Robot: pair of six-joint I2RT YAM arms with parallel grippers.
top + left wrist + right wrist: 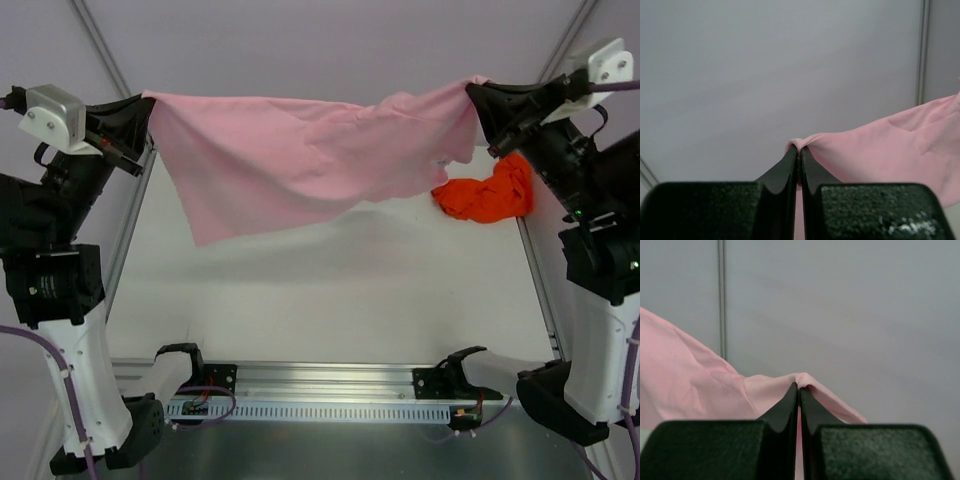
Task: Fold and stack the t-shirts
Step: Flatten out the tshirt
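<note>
**White table [330, 300], pink tee [290, 160] strung up between both claws**

Top cam: pale table w/ grey wall [300, 40] behind, metal rail [320, 378] along the near edge btwn the arm bases. And there's the pink tee, up in the air over the table's far half, stretched wide L to R. Top edge is near taut. The lower edge hangs deepest on the left and is creased toward the right. Left gripper [148, 112] pinches the top-left corner, right gripper [474, 92] pinches the top-right. Both arms are raised, well apart, one per side. Orange-red tee [487, 195] lies crumpled on the table at far right, just beside the right arm and below the pink tee's right end. Whether the two tees touch, can't tell.

Left wrist cam: grey wall fills the bkgd. Jaws are pressed together, clenched on a small fold of pink cloth poking out at the tips. The rest of the tee runs off to the right of frame.

Right wrist cam: mirror pic. Grey wall again, jaws clamped tight on a nub of pink fabric at the tips. Cloth trails away to the left, w/ a bit draping down on the right.
</note>
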